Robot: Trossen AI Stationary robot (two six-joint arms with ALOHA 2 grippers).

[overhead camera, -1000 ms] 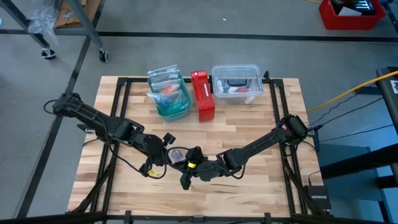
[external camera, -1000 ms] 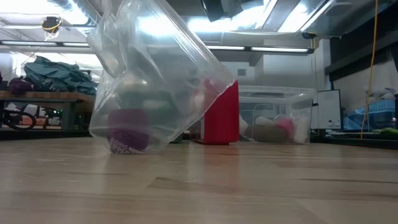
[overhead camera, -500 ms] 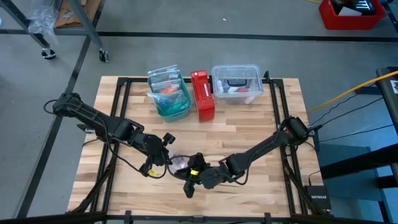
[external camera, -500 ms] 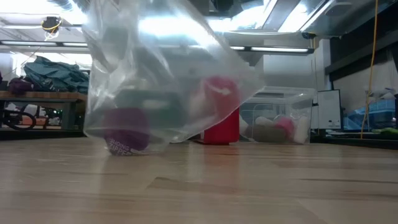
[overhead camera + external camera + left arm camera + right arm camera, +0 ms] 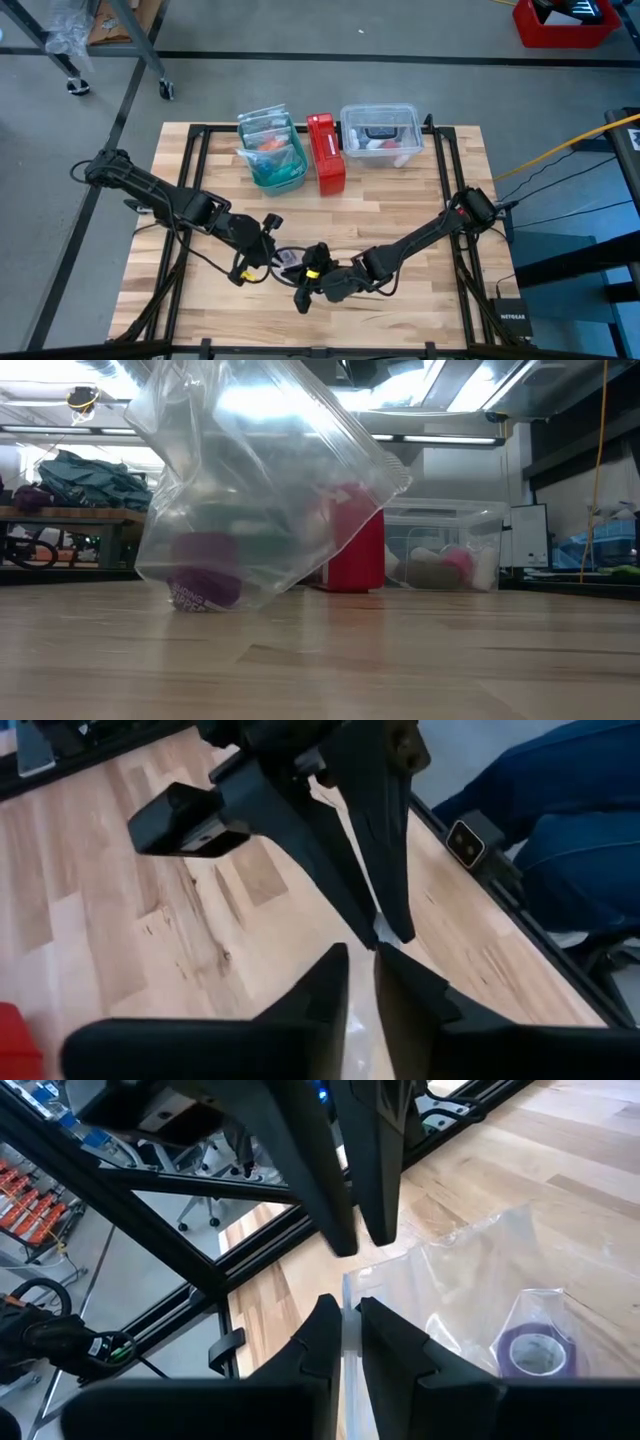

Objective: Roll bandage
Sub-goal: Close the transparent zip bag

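A clear plastic bag hangs over the table's near middle. The purple bandage, a small coiled roll, lies in its lowest corner, which hangs just above the wood. The right wrist view shows the roll through the film. My right gripper is shut on the bag's upper edge. My left gripper faces it tip to tip, its fingers a narrow gap apart just above that edge. Neither gripper shows in the low view. My right gripper pinches the bag's upper edge between its two fingers, slanting down from the table's right. The bag hangs slack below the hold, and its bottom corner with the roll hangs just clear of the table. My left gripper's fingertips stand close by that same edge; I cannot tell whether they touch it.
Along the far edge stand a teal bin of bags, a red box and a clear lidded container. Black frame rails border the tabletop. A person's blue-clad legs show beyond the table's edge. Bare wood lies near the front.
The bag's hanging upper part has swung, bulging out wider and then drawing back into a slanting sheet. Its bottom corner with the purple roll has stayed just above the table.
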